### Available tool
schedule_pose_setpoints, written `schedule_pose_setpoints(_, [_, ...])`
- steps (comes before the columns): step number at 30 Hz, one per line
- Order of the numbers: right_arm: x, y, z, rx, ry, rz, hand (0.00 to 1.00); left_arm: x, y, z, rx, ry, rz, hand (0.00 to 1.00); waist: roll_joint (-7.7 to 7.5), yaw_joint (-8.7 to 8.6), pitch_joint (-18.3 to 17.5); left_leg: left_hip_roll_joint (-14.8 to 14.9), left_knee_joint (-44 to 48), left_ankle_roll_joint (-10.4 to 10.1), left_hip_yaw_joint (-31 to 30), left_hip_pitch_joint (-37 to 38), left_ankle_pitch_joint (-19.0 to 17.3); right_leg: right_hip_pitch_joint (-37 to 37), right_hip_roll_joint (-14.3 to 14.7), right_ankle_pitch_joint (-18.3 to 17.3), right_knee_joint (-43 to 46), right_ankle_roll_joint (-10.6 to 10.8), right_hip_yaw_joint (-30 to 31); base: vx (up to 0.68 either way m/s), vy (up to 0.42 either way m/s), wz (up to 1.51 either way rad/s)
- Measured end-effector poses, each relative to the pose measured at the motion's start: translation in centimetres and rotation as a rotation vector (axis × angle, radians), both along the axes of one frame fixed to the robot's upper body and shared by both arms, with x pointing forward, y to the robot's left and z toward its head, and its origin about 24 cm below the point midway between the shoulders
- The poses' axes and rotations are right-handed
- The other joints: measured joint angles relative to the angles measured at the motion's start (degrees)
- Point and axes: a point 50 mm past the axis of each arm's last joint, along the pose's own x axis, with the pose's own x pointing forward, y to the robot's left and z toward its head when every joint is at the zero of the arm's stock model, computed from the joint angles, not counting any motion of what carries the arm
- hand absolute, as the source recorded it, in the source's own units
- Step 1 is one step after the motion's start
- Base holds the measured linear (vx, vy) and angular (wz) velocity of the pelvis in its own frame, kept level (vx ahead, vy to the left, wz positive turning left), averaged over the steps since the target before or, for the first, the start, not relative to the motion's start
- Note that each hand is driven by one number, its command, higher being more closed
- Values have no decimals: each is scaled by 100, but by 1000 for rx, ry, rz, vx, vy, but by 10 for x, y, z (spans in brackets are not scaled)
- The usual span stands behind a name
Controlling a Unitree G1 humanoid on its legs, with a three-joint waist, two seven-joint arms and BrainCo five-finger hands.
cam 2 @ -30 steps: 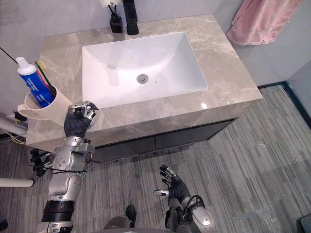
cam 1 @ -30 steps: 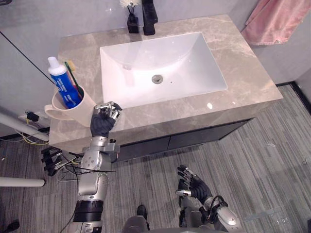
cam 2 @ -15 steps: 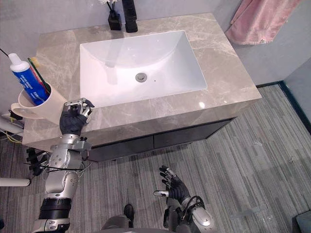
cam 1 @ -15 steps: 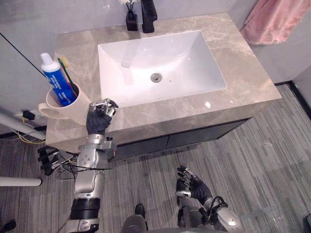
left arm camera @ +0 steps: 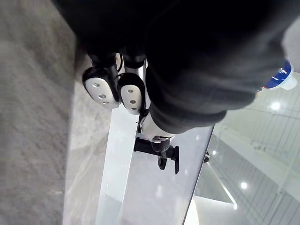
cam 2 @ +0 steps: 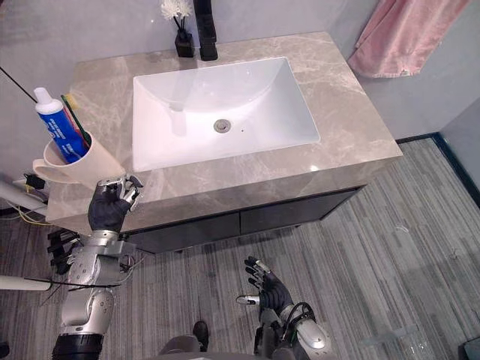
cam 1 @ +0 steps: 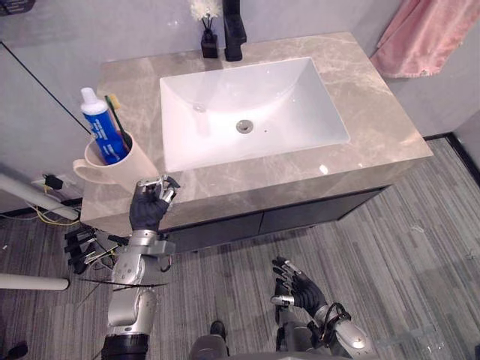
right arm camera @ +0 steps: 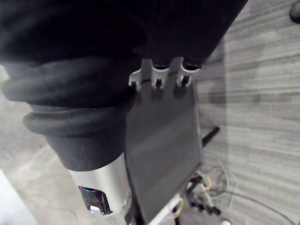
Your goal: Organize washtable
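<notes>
A beige mug (cam 1: 120, 163) stands at the washtable's front left corner, holding a blue toothpaste tube (cam 1: 98, 135) and a green toothbrush (cam 1: 116, 121). My left hand (cam 1: 149, 208) hovers at the counter's front edge just right of the mug, fingers curled and holding nothing; its curled fingertips (left arm camera: 112, 89) show in the left wrist view, with the toothpaste tube (left arm camera: 280, 78) beyond. Low over the floor in front of the cabinet, my right hand (cam 1: 298, 288) hangs with its fingers spread and relaxed.
A white sink basin (cam 1: 300, 90) takes up the middle of the marble counter (cam 1: 375, 112). A black faucet (cam 1: 233, 30) and a small black diffuser bottle (cam 1: 209, 43) stand at the back. A pink towel (cam 1: 427, 34) hangs at the right. Dark cabinet fronts (cam 1: 300, 214) are below.
My left hand has drawn back from beside the mug toward the counter's front edge. The mug stays put. The camera has shifted a little.
</notes>
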Motion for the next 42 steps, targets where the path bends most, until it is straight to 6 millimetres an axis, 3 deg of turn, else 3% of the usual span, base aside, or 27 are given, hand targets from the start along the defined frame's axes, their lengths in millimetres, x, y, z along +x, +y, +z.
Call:
schedule_pose_setpoints(4, [-1,-3,-1,-12,5,14,0,-3,1,-5,-7,27,5,100,97,3,-70,7,-2,0,-33,2,0,17,-6,15,1,-13,-28,5,12,2])
schedule_pose_setpoints(22, [-15,-8,-14,-30,87,-1,0,-3,18,-9,-2,72,107,100,93,-6,-305,33,-4,-2,-45,6,2,27,-5,11,0,-22,-48,0,0,0])
schedule_pose_setpoints(42, [-15,-16,-14,-45,89,-24,0,22,21,4,58,48,103,100,50,-16,-319,36,2,-14,64,-128,-5,-166,16,76,1,-59,62,-1,6,-2])
